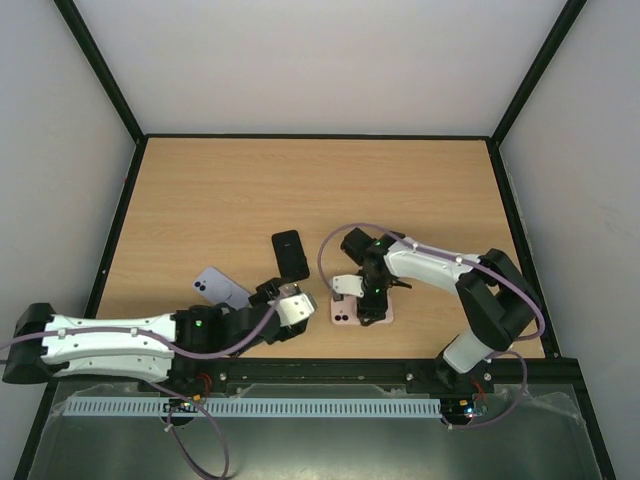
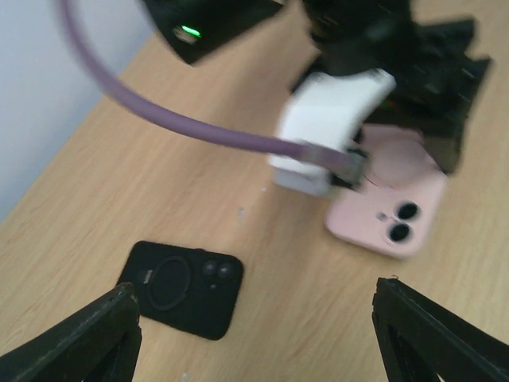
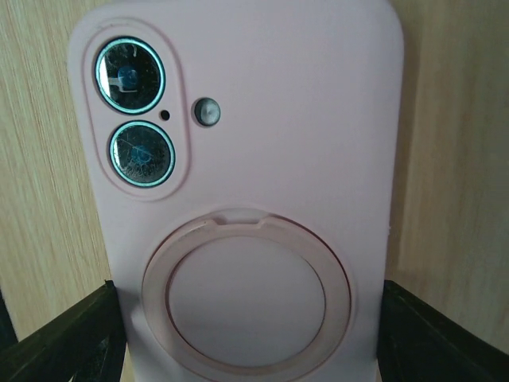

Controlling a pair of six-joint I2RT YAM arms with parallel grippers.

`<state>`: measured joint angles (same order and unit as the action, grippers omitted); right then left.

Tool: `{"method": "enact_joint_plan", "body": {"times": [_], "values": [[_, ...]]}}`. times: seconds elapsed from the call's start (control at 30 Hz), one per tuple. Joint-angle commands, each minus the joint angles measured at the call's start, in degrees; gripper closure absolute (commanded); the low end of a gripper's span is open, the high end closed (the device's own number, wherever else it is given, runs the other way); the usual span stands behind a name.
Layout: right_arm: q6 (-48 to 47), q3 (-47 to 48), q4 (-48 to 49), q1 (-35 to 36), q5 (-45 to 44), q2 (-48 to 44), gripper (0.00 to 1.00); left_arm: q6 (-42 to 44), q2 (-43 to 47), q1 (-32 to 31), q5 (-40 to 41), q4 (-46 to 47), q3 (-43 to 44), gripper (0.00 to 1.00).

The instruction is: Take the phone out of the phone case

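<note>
A pink phone case lies back-up on the table near its front edge, also seen in the overhead view and the left wrist view. The phone inside shows only as its two camera lenses through the cutout. My right gripper points down over the case, a finger pressed against each long edge. My left gripper hovers open just left of the case, with nothing between its fingers.
A black phone case lies back-up behind the left gripper, close to its left finger. A lavender phone rests by the left arm. The right arm's purple cable crosses the left wrist view. Black frame rails edge the table.
</note>
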<state>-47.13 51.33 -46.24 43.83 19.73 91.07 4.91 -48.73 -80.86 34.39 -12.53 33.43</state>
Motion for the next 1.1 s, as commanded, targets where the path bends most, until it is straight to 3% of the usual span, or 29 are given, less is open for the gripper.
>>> {"method": "enact_joint_plan", "body": {"times": [0.0, 0.37, 0.63, 0.8, 1.07], "values": [[-3.81, 3.93, -7.98, -4.29, 3.65, -2.77, 0.74, 6.38, -5.27, -2.95, -3.45, 1.05, 2.2, 0.21], [-8.15, 3.84, -13.85, -8.59, 11.98, -3.15, 0.74, 18.5, -19.03, -6.32, -6.9, 10.11, 3.76, 0.26], [-10.13, 5.32, -18.42, -8.69, 18.7, -1.56, 0.74, 27.53, -31.3, -6.97, -6.64, 13.89, 7.69, 0.42], [-11.26, 5.39, -20.26, -8.68, 20.84, -0.28, 0.74, 33.38, -35.44, -8.02, -1.94, 19.45, 6.9, 0.48], [-11.83, 5.58, -21.42, -8.68, 22.08, 0.69, 0.74, 36.8, -38.02, -8.61, 0.98, 23.54, 6.09, 0.74]]}}
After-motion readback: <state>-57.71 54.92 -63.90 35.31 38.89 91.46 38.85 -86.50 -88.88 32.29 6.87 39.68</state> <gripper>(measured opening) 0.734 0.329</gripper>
